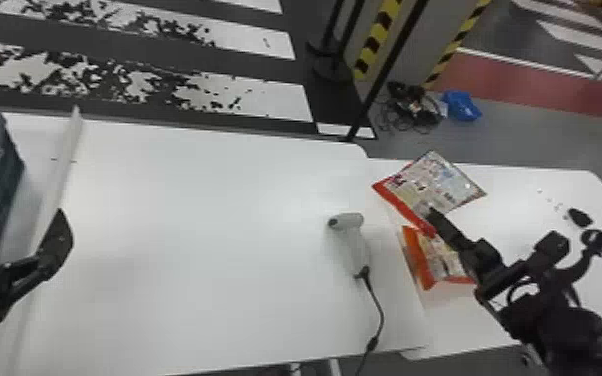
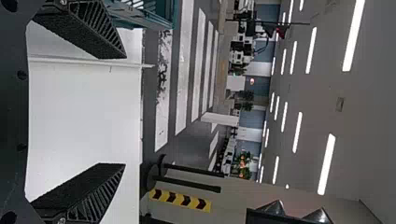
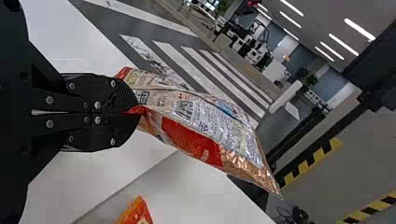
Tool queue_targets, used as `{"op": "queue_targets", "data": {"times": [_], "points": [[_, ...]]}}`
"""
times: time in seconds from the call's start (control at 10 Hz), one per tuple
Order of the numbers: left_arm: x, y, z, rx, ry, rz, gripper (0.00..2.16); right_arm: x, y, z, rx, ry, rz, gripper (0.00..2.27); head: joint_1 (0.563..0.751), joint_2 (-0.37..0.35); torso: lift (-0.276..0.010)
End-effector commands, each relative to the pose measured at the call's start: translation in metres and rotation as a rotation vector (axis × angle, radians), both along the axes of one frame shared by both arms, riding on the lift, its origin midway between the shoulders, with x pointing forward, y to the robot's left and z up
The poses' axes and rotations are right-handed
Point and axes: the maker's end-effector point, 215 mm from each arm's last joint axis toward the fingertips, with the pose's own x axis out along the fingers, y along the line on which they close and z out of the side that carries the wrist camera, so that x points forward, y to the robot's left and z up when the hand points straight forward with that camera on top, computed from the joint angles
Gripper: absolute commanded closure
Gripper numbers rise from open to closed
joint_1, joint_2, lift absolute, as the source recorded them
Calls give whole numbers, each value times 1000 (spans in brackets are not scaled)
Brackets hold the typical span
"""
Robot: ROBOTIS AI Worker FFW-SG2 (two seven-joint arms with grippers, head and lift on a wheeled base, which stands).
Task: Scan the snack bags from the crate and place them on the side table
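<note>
Edge-pinched in closed right jaws, the bag point(image 1: 430, 182) may be dropped askew near the side surface's point(image 1: 530, 190) left edge; left jaws are spread, empty.

The crate point(image 1: 2, 185) sits left, the scanner point(image 1: 351, 245) right on the table point(image 1: 190, 215); farther right, one bag point(image 1: 445, 257) lies on the side table point(image 1: 525, 200).
</note>
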Motion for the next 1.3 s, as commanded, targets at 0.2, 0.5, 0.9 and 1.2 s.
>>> {"op": "queue_targets", "data": {"times": [0.2, 0.5, 0.9, 1.2], "points": [[0, 0, -1, 0, 0, 1, 36, -18, -54, -45, -38, 68, -204, 2253, 695, -350, -50], [0, 1, -2, -1, 2, 0, 36, -33, -65, -75, 11, 144, -292, 620, 695, -350, -50], [-1, 1, -2, -3, 0, 2, 36, -38, -70, -79, 22, 169, -328, 49, 695, -350, -50], [-1, 0, 0, -7, -3, 2, 36, -37, -64, -43, -61, 122, -307, 53, 695, -350, -50]]}}
